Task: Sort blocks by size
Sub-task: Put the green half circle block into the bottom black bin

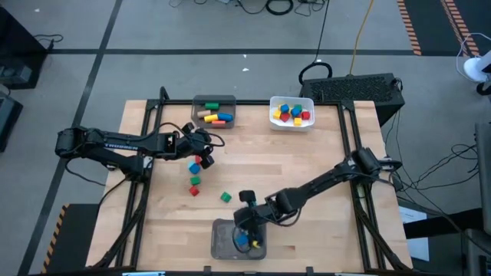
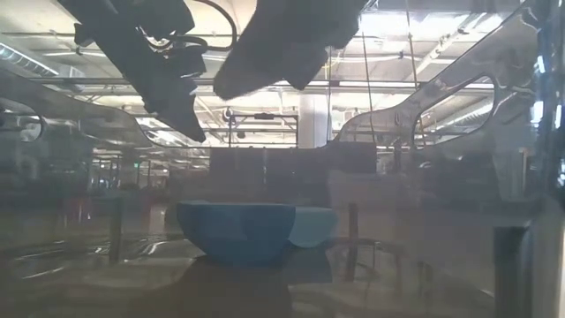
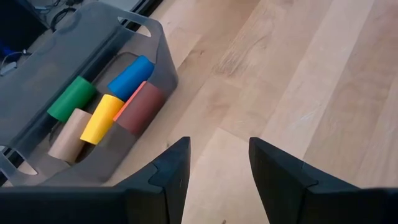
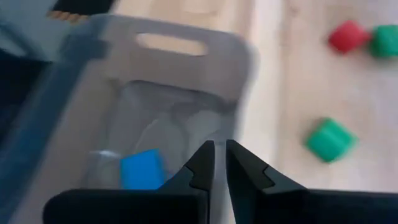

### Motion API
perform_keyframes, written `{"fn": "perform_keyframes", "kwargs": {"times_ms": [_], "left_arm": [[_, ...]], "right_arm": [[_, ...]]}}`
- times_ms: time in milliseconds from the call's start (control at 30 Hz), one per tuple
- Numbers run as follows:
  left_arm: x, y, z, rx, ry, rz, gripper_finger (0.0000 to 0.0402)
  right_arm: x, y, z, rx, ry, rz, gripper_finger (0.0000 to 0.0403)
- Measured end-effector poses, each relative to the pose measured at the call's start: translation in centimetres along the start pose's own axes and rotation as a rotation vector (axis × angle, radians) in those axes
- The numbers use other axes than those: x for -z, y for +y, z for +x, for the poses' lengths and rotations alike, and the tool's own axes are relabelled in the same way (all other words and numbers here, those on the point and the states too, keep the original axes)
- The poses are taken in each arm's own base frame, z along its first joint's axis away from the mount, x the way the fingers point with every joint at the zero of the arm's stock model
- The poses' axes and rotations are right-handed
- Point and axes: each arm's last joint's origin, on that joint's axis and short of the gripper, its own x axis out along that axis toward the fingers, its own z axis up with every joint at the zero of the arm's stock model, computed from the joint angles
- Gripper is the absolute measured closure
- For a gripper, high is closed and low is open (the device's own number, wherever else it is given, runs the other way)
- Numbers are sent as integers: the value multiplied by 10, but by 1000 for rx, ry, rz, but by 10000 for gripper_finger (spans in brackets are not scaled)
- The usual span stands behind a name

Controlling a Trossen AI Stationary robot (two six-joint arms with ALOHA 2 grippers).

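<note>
Nearest to us, at the bottom centre of the high view, we see a grey bin (image 1: 222, 244) on the near edge of the wooden table (image 1: 322, 222), with a blue block (image 1: 242, 241) lying in it. The right gripper (image 1: 247, 223) hangs over that bin. In the right wrist view its two dark fingers (image 4: 202, 163) stand nearly together with only a thin slit between them and nothing in it, so we read it as clenched and empty; the blue block (image 4: 142, 168) lies on the bin floor just beside them.

A little farther up the high view, a green block (image 1: 225, 197) lies alone on the bare wood. Left of it a red block (image 1: 194, 191) and a green one (image 1: 195, 181) sit close together, with more blocks (image 1: 196, 165) above them, partly under the left arm.

The left gripper (image 1: 205, 146) is in the left-centre of the high view, above those blocks. The left wrist view shows its fingers (image 3: 173, 171) parted with bare table between them: released, grasping nothing.

Farthest, along the top edge of the table, we see a second grey bin (image 1: 213, 102) holding longer pieces (image 1: 215, 116), and to its right a white bin (image 1: 291, 122) with small cubes (image 1: 291, 113) in red, yellow, blue and green.
</note>
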Motion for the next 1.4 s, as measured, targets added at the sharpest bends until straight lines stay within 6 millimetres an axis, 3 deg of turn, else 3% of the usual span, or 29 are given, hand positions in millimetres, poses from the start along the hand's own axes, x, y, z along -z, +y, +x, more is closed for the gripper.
{"fn": "perform_keyframes", "kwargs": {"times_ms": [200, 433, 633, 800, 933, 1167, 1400], "left_arm": [[0, 0, 0, 3, 1, -5, 235], [0, 0, 0, 3, 1, -3, 235], [0, 0, 0, 3, -4, -4, 235], [0, 0, 0, 2, -4, -1, 235], [-1, 0, 0, 2, -7, -2, 235], [-1, 0, 0, 0, -10, -1, 235], [-1, 0, 0, -2, -11, 0, 235]], "right_arm": [[-5, -39, 3, 168, -15, 93, 355], [-2, -79, 23, 166, -20, 266, 275], [6, -82, 44, 135, -14, 330, 189], [7, -82, 47, 193, -36, 363, 147], [12, -80, 51, 279, -42, 374, 136], [21, -80, 68, 270, -40, 379, 136], [21, -80, 68, 275, -44, 395, 136]]}}
